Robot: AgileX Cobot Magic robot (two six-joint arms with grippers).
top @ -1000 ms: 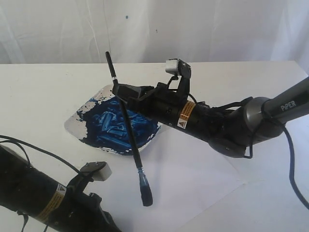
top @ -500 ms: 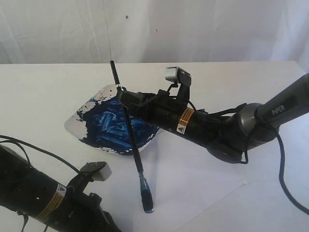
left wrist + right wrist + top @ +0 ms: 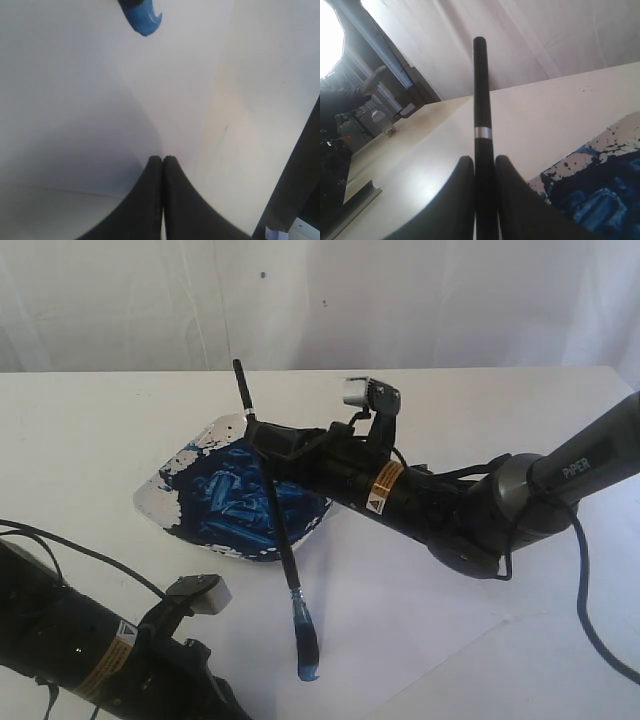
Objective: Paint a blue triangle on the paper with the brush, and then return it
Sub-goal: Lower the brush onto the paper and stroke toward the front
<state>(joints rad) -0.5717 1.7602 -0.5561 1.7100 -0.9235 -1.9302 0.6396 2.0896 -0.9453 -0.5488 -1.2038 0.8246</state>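
My right gripper [image 3: 262,432] is shut on the brush [image 3: 275,515], a thin black-handled one that slants down from above the paint dish [image 3: 160,498]. Its blue-stained tip [image 3: 307,668] touches the paper [image 3: 400,610] near the front edge. In the right wrist view the handle [image 3: 481,100] stands between the fingers of the right gripper [image 3: 483,162]. The left gripper [image 3: 163,160] is shut with nothing in it, resting just above the paper [image 3: 90,90]; the blue brush tip [image 3: 144,20] shows ahead of it. No blue triangle is visible on the paper.
The white dish smeared with dark blue paint [image 3: 240,500] lies at the paper's far left corner, under the right gripper. The left arm [image 3: 90,650] lies along the front left. A white curtain closes off the back of the table.
The brush tip has come down and forward onto the paper, and the handle has tilted more upright. The right gripper shifted slightly right. The left arm has stayed put.
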